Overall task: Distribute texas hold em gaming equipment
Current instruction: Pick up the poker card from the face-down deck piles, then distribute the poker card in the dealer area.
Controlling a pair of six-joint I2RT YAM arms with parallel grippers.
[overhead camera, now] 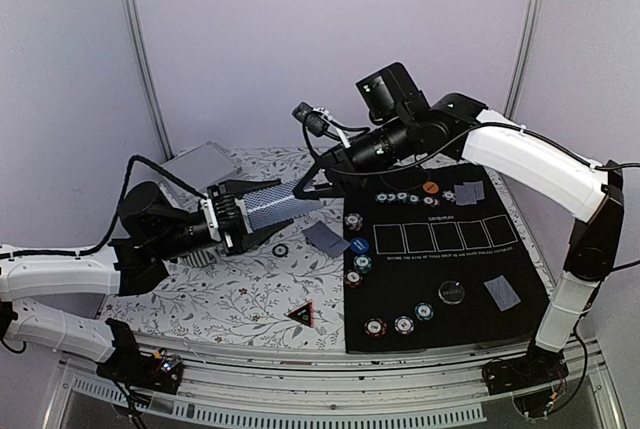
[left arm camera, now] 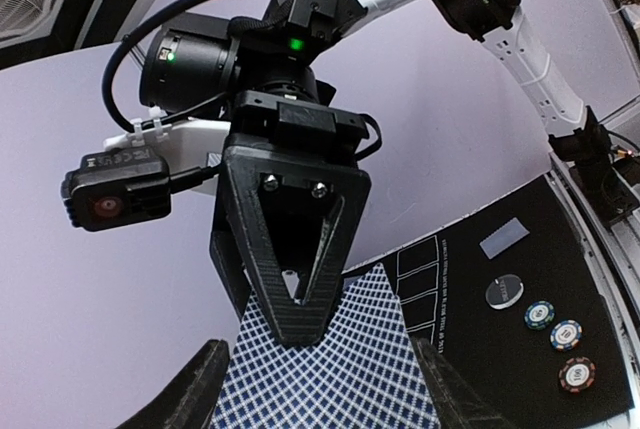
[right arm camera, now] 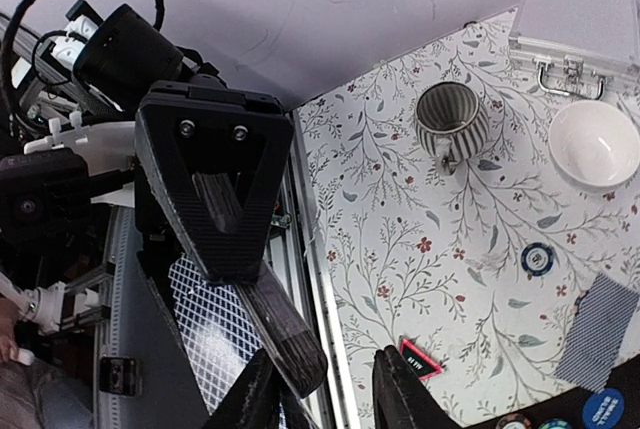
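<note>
Midway | chips (overhead camera: 361, 262), few cards (overhead camera: 503, 293) on mat (overhead camera: 470, 269) | left gripper (overhead camera: 270, 213) clamped on deck (overhead camera: 278, 199), mat's 9 o'clock | right gripper (overhead camera: 304, 188) at deck, grip unclear | dealing left

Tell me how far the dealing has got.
Done: chips and cards lie along the edges of the mat. In hand: the left end effector holds the deck, with the right end effector at its far end. Left: the five boxes are empty.
</note>
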